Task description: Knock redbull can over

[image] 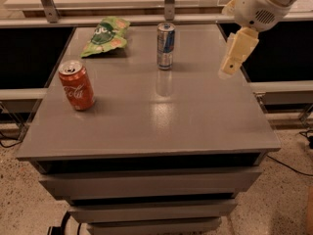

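The redbull can (pixel 166 46) is slim, silver and blue, and stands upright at the back middle of the grey table (pixel 195 126). My gripper (pixel 228 70) is cream-coloured and hangs tip down from the white arm at the upper right. It hovers above the table's right side, to the right of the can and apart from it. It holds nothing that I can see.
A red Coca-Cola can (pixel 77 85) stands upright near the table's left edge. A green snack bag (pixel 105 35) lies flat at the back left. A shelf with metal posts (pixel 169 1) runs behind the table. Drawers sit below the table top.
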`<act>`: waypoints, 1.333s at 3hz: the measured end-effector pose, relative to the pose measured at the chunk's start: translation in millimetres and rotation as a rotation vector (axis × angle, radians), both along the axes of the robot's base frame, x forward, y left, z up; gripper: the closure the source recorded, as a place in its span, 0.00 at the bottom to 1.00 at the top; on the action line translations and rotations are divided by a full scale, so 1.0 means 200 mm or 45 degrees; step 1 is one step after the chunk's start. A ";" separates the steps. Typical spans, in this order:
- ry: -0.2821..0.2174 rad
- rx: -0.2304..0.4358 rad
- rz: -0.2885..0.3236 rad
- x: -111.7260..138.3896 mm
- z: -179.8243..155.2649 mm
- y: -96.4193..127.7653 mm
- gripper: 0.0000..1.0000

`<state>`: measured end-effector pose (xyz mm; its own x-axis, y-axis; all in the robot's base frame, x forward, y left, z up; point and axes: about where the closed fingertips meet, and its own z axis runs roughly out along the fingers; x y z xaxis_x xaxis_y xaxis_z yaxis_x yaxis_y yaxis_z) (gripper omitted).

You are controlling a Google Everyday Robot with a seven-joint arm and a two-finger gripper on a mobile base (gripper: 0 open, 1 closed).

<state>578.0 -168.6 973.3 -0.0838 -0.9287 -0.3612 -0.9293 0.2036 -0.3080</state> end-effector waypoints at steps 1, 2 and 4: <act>-0.023 0.105 0.013 0.21 -0.06 0.03 0.00; -0.014 0.219 -0.003 0.36 -0.14 0.05 0.00; 0.045 0.443 0.008 0.46 -0.27 0.19 0.00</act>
<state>669.3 -130.1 918.7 -0.0965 -0.7510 -0.6533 -0.9398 0.2849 -0.1887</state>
